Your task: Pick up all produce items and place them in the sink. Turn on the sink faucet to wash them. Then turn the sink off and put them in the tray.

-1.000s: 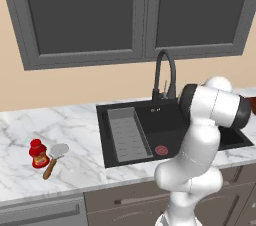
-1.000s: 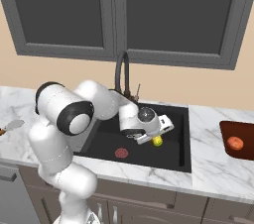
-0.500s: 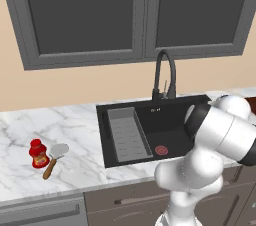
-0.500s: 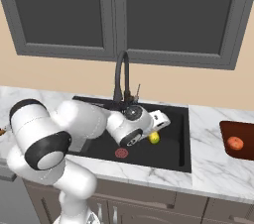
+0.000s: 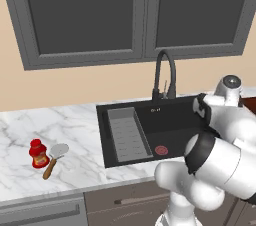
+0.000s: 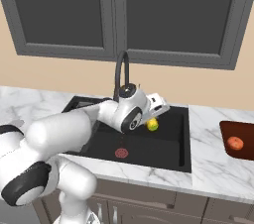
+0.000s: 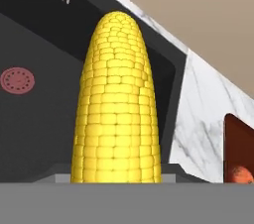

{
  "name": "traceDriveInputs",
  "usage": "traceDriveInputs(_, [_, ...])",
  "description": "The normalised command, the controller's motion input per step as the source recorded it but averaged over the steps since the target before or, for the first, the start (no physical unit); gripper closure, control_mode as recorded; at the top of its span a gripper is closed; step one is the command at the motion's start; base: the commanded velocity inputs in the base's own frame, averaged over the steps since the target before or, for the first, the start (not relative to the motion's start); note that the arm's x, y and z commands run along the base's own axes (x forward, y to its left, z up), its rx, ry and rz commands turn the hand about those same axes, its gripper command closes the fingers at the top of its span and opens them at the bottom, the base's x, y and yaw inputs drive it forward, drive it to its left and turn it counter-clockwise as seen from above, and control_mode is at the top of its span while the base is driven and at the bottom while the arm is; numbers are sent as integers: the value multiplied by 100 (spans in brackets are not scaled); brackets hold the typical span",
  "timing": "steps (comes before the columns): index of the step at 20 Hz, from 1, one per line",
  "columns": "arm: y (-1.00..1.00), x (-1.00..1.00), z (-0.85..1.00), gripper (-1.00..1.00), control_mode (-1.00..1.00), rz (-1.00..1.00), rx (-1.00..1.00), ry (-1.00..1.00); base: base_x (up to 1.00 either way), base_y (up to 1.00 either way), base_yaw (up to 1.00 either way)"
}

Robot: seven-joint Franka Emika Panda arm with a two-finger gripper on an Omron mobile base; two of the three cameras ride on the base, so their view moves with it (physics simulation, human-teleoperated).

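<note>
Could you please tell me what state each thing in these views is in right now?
corn cob: held in the gripper, lifted above the sink.
orange-red vegetable: lying in the tray.
faucet: upright, no water visible.
ribbed insert: sitting in the sink's left side.
red bottle: standing upright on the counter.
spatula: lying flat beside the bottle.

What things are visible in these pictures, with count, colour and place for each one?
corn: 1, yellow, over the sink, at the gripper
orange vegetable: 1, orange-red, on the tray
tray: 1, reddish-brown, counter right of sink
sink: 1, black, in the counter
faucet: 1, black, behind sink
rack: 1, grey, left in sink
bottle: 1, red, left counter
spatula: 1, wooden handle, beside bottle
gripper: 1, white, over the sink
</note>
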Motion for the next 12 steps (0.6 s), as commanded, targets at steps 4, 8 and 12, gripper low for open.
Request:
traceDriveInputs(4, [-63,-54,67,100,-100,-1,16,0,0,0,0])
traceDriveInputs(8, [-69,-55,48,100,-100,-7,16,0,0,0,0])
traceDriveInputs(12, [-67,-13,13,100,-100,-14,15,1,0,0,0])
